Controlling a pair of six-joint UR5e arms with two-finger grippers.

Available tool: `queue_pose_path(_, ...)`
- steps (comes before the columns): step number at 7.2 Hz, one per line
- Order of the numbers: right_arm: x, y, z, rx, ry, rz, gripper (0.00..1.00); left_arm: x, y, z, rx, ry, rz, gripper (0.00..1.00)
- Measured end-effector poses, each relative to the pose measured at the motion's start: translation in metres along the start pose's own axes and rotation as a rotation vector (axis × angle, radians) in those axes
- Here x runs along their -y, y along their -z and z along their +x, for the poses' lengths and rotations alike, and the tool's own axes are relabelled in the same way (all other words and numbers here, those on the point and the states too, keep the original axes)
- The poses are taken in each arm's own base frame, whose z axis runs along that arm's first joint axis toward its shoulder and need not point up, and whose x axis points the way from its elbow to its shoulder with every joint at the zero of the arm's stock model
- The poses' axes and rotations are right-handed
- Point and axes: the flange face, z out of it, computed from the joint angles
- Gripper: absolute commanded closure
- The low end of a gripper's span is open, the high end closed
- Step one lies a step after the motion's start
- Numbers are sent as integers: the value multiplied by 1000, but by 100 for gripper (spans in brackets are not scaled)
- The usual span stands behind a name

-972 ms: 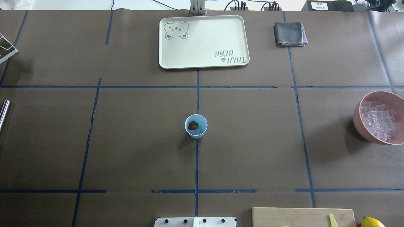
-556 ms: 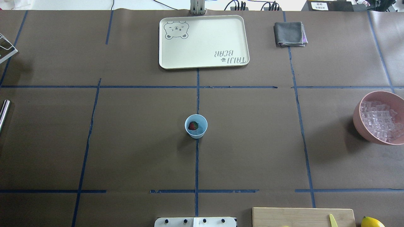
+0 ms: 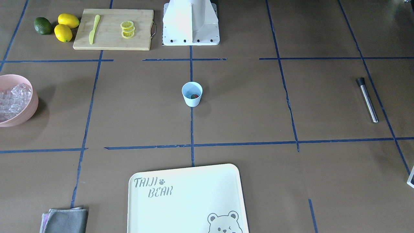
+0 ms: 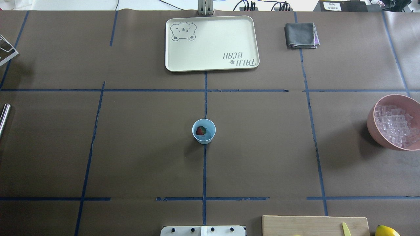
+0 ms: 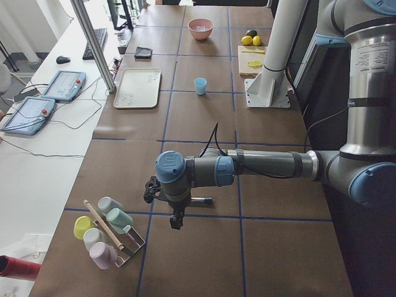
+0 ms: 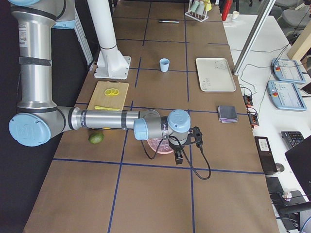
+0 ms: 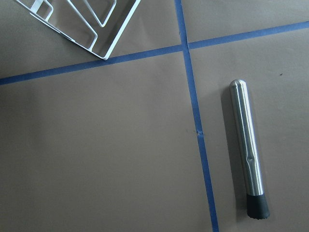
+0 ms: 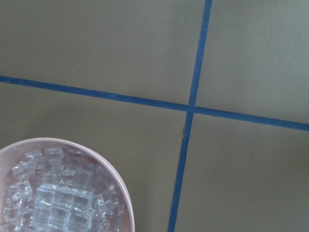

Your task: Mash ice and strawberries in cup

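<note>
Cup (image 4: 203, 131) is standing mid-frame, counter (image 4: 147, 147) open around; left gripper (image 5: 176, 223), right gripper (image 6: 179, 159): both open.

You have a matt paper-covered table (image 4: 131, 147), a brushed metal rod (image 7: 246, 145), glassy clear ice (image 8: 63, 208) and a smooth plastic cup (image 3: 191, 101).

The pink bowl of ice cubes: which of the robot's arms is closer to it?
Right. The right gripper hangs close by the pink bowl, at the table's end on the robot's right. The left gripper is at the opposite end, near the metal rod.
</note>
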Motion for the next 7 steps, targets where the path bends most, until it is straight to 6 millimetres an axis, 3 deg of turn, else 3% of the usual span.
queue_pose_path(7,-10,20,24,59,-85,25,1,1,2,2,1,-6,4,0)
